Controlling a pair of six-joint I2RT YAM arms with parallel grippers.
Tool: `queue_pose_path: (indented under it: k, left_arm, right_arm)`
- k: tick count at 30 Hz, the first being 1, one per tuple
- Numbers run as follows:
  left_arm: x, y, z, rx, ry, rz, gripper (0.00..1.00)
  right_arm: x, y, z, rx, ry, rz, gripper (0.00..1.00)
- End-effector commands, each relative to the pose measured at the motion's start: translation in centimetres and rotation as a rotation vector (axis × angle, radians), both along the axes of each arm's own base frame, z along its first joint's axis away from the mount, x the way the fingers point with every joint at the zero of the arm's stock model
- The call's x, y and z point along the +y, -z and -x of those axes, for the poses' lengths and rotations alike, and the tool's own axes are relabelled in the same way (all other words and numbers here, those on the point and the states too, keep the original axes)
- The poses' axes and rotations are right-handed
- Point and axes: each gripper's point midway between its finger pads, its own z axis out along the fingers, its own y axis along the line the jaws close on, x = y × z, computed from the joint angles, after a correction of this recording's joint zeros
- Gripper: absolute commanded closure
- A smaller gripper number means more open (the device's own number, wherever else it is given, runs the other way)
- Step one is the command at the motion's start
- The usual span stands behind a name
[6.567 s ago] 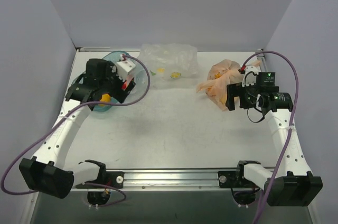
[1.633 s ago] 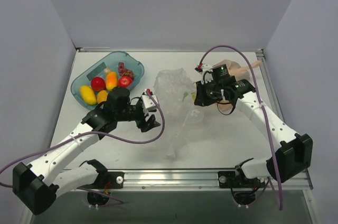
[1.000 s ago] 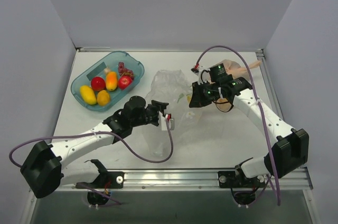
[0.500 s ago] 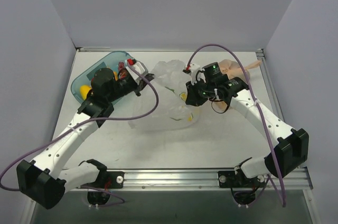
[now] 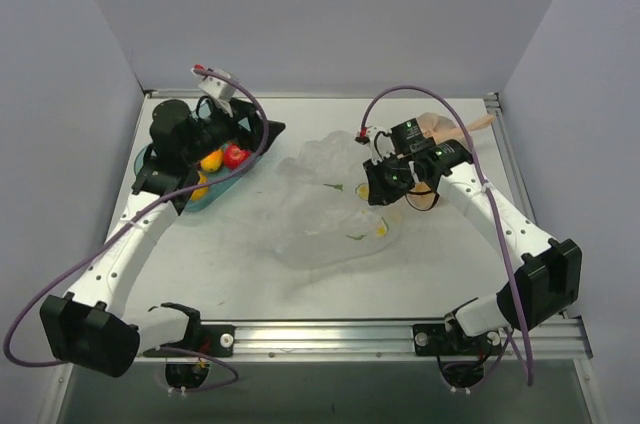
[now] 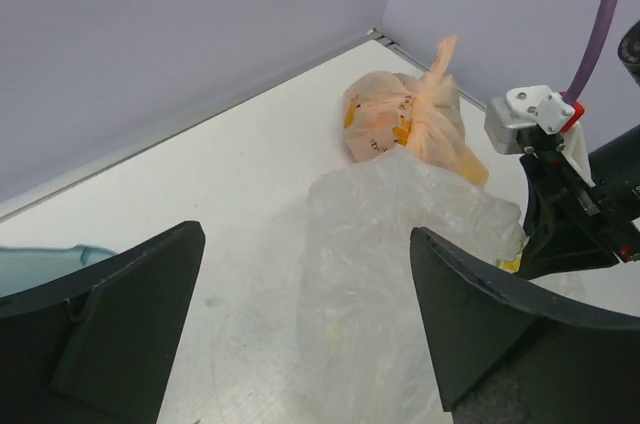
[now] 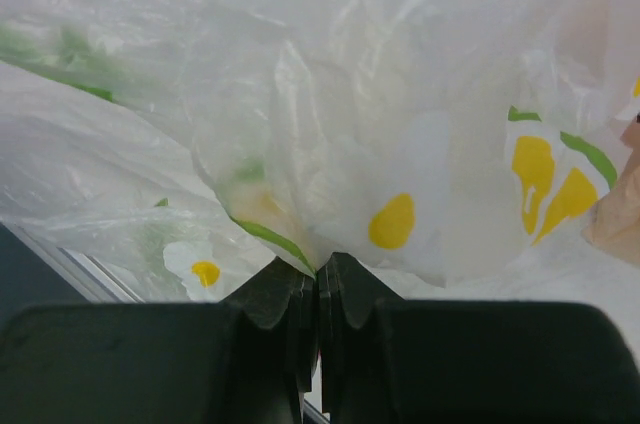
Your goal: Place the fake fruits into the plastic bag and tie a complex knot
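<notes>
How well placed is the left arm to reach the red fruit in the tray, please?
Not well: the left end effector is open but high above the table and pointing level, though the red fruit lies uncovered in the tray.

A clear bag printed with yellow blots and green strokes is pictured, with a peach-orange bag, a teal tray and red and yellow fruits.

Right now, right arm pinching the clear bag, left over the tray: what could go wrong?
The right gripper is shut on a thin fold of the clear bag; a pull may slip or tear it.
The bag lies slumped on the table, so fruits the open left gripper brings from the tray may miss its mouth.
</notes>
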Motion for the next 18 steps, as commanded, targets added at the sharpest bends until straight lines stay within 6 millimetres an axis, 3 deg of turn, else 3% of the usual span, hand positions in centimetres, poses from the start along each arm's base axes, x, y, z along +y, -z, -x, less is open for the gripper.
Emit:
queue_pose_path:
  k: [1, 2, 5, 6, 7, 8, 10, 13, 18]
  left_arm:
    - [3.5, -2.7, 0.7, 0.047, -0.064, 0.051, 0.03]
    - [5.8, -1.3, 0.3, 0.107, -0.116, 0.031, 0.03]
    - [9.5, 0.4, 0.1, 0.155, -0.174, -0.052, 0.02]
    - [11.5, 2.8, 0.4, 0.258, -0.228, -0.099, 0.03]
    - [12.4, 3.5, 0.0, 0.288, -0.261, -0.147, 0.03]
    - [14.7, 4.8, -0.3, 0.310, -0.318, -0.213, 0.02]
    - [17.5, 7.7, 0.1, 0.430, -0.404, -0.279, 0.03]
    - [20.7, 10.6, 0.3, 0.540, -0.561, -0.367, 0.03]
    - [23.0, 14.6, 0.8, 0.674, -0.638, -0.475, 0.03]
  right_arm:
    - [-0.5, -0.8, -0.2, 0.049, 0.066, -0.017, 1.00]
    - [-0.5, -0.9, -0.2, 0.063, 0.084, -0.032, 1.00]
    - [-0.6, -1.5, -0.5, 0.081, 0.111, -0.075, 1.00]
    - [-0.6, -1.6, -0.5, 0.085, 0.122, -0.083, 1.00]
    - [-0.5, -1.8, -0.5, 0.086, 0.120, -0.090, 1.00]
    - [-0.4, -1.8, -0.4, 0.086, 0.119, -0.093, 1.00]
    - [-0.4, -1.9, -0.4, 0.087, 0.121, -0.096, 1.00]
    - [-0.4, -1.8, -0.5, 0.086, 0.120, -0.092, 1.00]
    - [-0.4, -1.7, -0.5, 0.091, 0.118, -0.090, 1.00]
